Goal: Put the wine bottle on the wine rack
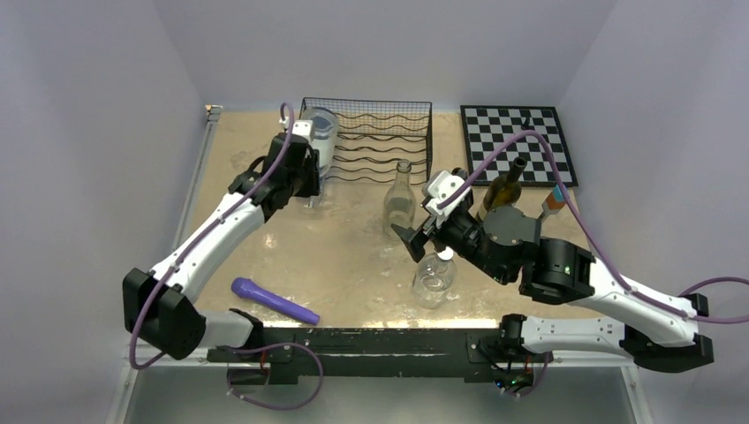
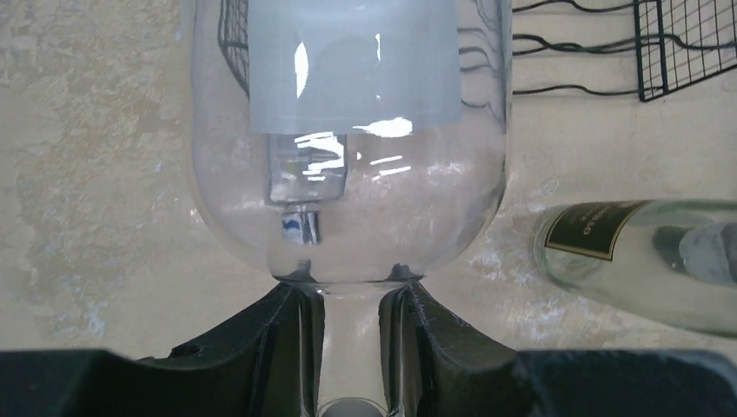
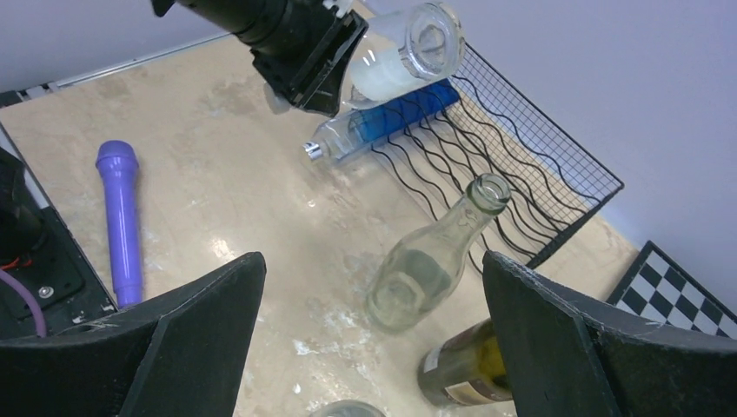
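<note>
Left gripper (image 2: pixel 352 295) — clamped on wine bottle (image 2: pixel 348 174) neck, wine rack (image 1: pixel 382 144) just beyond. Right gripper (image 3: pixel 372 269) — spread wide, clear bottle (image 3: pixel 417 278) ahead.

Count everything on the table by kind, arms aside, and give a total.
Bottles: 5 (white-labelled bottle, blue-labelled bottle, standing clear bottle, dark bottle, near clear bottle)
Wine rack: 1
Chessboard: 1
Purple stick: 1
Orange-capped item: 1
Total: 9
</note>
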Action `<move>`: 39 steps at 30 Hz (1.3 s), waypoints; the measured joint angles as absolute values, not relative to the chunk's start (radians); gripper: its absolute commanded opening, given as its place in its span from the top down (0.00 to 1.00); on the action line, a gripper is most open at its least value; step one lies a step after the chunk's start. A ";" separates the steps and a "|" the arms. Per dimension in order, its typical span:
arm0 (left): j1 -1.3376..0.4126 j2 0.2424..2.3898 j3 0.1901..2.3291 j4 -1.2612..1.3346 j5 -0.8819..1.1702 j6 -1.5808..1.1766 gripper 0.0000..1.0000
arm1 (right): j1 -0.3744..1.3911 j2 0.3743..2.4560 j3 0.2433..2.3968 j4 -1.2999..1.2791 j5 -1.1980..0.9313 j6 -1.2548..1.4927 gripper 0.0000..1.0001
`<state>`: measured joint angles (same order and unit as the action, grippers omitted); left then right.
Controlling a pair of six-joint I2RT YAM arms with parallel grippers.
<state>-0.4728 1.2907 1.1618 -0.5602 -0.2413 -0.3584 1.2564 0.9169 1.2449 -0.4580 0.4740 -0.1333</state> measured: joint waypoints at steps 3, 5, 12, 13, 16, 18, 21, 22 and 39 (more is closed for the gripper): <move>-0.418 1.376 1.219 -0.540 -0.180 -0.365 1.00 | 1.256 0.907 1.245 -0.466 0.492 -0.138 0.02; -0.391 1.440 1.262 -0.524 -0.148 -0.366 1.00 | 1.256 0.901 1.245 -0.467 0.507 -0.138 0.02; -0.341 1.652 1.403 -0.477 -0.113 -0.367 1.00 | 1.256 0.896 1.245 -0.512 0.544 -0.132 0.02; -0.337 1.673 1.412 -0.467 -0.112 -0.367 1.00 | 1.256 0.897 1.245 -0.519 0.550 -0.132 0.02; -0.327 1.719 1.421 -0.448 -0.116 -0.367 1.00 | 1.256 0.897 1.247 -0.534 0.560 -0.132 0.02; -0.319 1.732 1.428 -0.431 -0.126 -0.367 1.00 | 1.256 0.899 1.250 -0.546 0.562 -0.132 0.02; -0.302 1.752 1.436 -0.415 -0.127 -0.366 1.00 | 1.256 0.904 1.253 -0.561 0.564 -0.132 0.02; -0.296 1.758 1.436 -0.409 -0.128 -0.366 1.00 | 1.256 0.906 1.253 -0.566 0.566 -0.132 0.02; -0.279 1.864 1.529 -0.371 -0.142 -0.357 0.63 | 1.247 0.943 1.253 -0.577 0.585 -0.139 0.01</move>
